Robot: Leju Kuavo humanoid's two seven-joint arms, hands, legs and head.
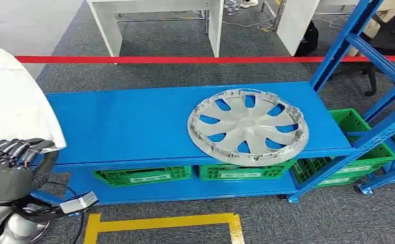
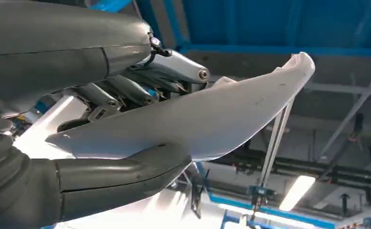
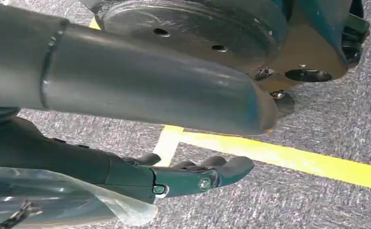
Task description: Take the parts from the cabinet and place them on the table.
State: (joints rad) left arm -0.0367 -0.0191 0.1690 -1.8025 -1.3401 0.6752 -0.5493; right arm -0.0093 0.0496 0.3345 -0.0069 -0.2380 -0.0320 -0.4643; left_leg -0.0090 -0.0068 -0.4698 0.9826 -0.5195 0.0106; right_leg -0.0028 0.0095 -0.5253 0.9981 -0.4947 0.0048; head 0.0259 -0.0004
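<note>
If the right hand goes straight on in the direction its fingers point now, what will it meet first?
Probably the grey carpet floor near the yellow tape line. The right hand hangs empty, and nothing stands before its fingers, though depth is unclear.

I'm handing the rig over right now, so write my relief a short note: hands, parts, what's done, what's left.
Left hand: grips a white curved panel, thumb under it, fingers over it, raised beside the blue shelf.
Right hand: hangs over grey carpet and a yellow floor line, fingers loosely extended, holding nothing.
Silver wheel cover: lies flat on the shelf top, untouched.
Done: the panel is in hand.
Left: carry the panel to the table, then fetch the wheel cover.
</note>
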